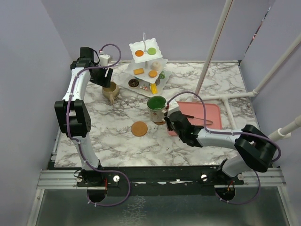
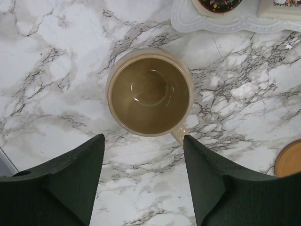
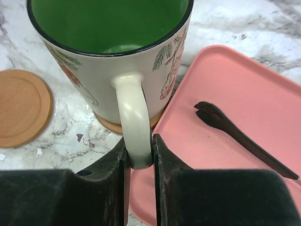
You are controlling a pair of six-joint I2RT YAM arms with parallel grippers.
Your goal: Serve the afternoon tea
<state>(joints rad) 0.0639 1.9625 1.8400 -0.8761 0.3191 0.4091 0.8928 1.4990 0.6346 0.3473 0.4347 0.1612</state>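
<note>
Green-inside mug (image 1: 156,103) with a leaf print on its pale outside stands upright, mouth up, near the middle of the marble surface (image 1: 117,141). It rests on a round wooden coaster (image 3: 110,126), of which only the rim shows under its base. Its white handle (image 3: 134,117) points toward the near right corner, straight into the right hand (image 3: 138,141), whose fingers are drawn narrow and pinch the handle's loop from both sides.

Just right of the mug lies a pink plastic tray (image 3: 235,80); its rounded corner comes up beside the coaster and sits under the right hand. A pair of black tongs (image 3: 240,134) lies in the tray, its long axis slanting away from the mug. To the mug's left, apart from it, a second round wooden coaster (image 1: 139,128) lies bare.

Behind stands the white three-tier square stand (image 1: 146,63) carrying small toy pastries (image 1: 139,53). Left of the stand, a beige mug (image 2: 149,92) stands upright, its handle toward the near edge. The left hand (image 2: 143,139) hangs above it, spread wide, gripping nothing.
</note>
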